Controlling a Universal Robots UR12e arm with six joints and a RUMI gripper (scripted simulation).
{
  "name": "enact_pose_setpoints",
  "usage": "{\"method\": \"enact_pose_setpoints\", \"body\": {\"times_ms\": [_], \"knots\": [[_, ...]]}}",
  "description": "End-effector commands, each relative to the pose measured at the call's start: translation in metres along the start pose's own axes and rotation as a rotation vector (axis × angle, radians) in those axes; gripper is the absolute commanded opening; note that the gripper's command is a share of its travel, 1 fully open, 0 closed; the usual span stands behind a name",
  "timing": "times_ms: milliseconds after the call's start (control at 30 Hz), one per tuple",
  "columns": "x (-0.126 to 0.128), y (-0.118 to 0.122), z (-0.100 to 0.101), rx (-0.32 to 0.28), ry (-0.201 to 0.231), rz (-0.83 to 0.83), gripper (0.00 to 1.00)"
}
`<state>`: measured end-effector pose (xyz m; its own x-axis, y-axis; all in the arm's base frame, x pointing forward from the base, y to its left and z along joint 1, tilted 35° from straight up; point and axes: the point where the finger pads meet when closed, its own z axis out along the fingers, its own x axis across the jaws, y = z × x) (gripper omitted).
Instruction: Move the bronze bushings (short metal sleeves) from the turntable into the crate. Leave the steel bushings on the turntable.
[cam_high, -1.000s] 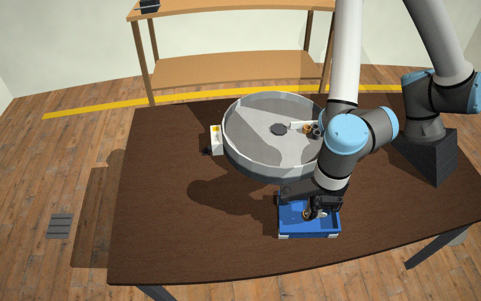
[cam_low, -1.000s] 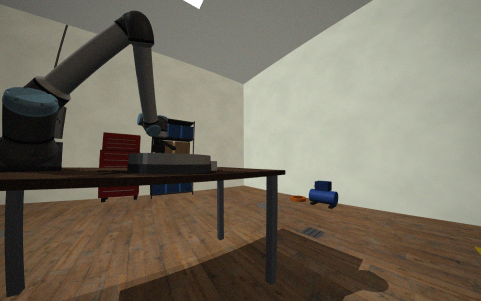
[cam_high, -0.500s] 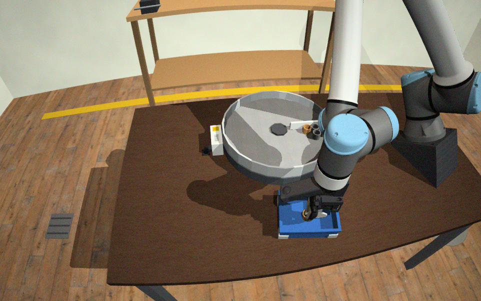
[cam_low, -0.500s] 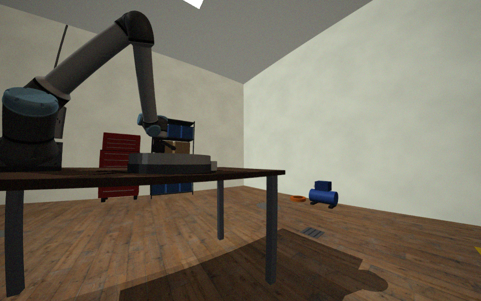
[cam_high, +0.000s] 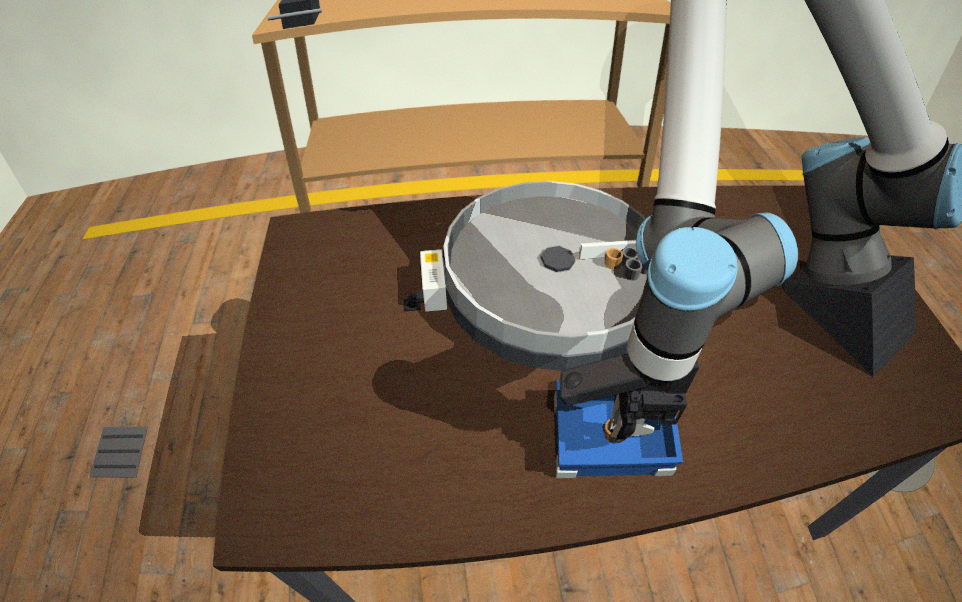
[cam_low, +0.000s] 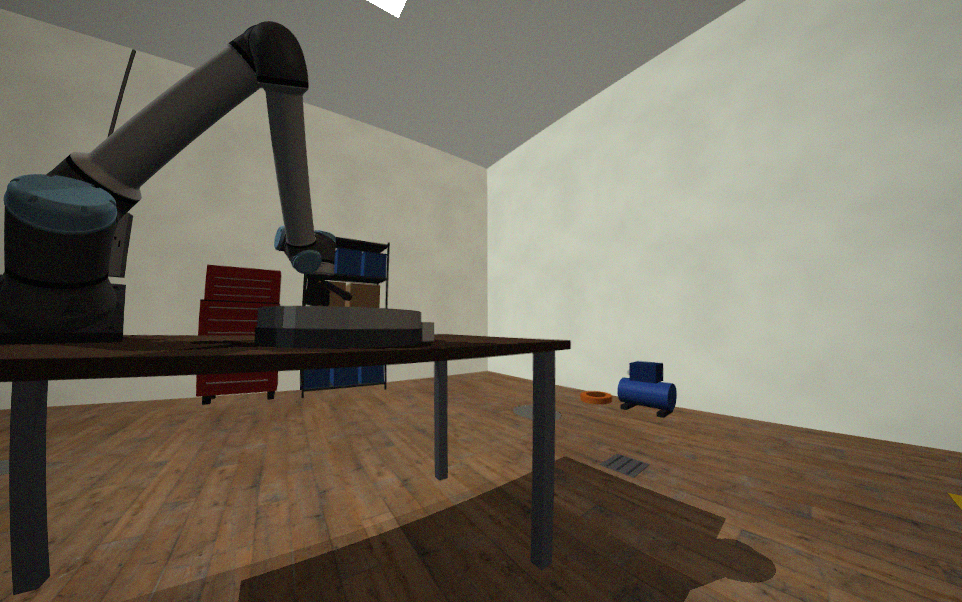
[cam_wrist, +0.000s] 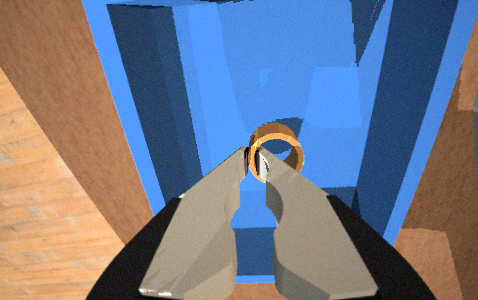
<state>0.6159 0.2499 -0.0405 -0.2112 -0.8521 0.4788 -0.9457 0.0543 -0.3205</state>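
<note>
The brown counter (cam_high: 340, 440) (cam_low: 496, 347) carries the UR12e arm (cam_high: 688, 106) (cam_low: 177, 120), the round, rimmed turntable (cam_high: 524, 342) (cam_low: 347, 318) and the blue crate (cam_high: 617, 462) (cam_wrist: 255, 279). Over the crate's interior, the gripper (cam_high: 615, 430) (cam_wrist: 251, 148) has its jaws clamped on one wall of a bronze bushing (cam_high: 608, 430) (cam_wrist: 298, 161), one tip inside the ring. Another bronze bushing (cam_high: 613, 262) stands on the turntable beside two dark steel bushings (cam_high: 632, 270).

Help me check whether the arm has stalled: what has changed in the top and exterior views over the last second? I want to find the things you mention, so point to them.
Nothing visibly changed. The gripper (cam_high: 617, 433) (cam_wrist: 251, 148) stays at the crate (cam_high: 617, 461) (cam_wrist: 107, 65), pinching one bronze bushing (cam_high: 608, 430) (cam_wrist: 277, 130); the bushings on the turntable (cam_high: 489, 327) (cam_low: 340, 318) lie as before.
</note>
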Motion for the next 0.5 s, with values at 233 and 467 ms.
{"method": "enact_pose_setpoints", "body": {"times_ms": [233, 467], "knots": [[0.0007, 0.0014, 0.0016, -0.002, 0.002, -0.001, 0.00], [0.0012, 0.0029, 0.0027, -0.003, 0.002, -0.002, 0.00]]}}
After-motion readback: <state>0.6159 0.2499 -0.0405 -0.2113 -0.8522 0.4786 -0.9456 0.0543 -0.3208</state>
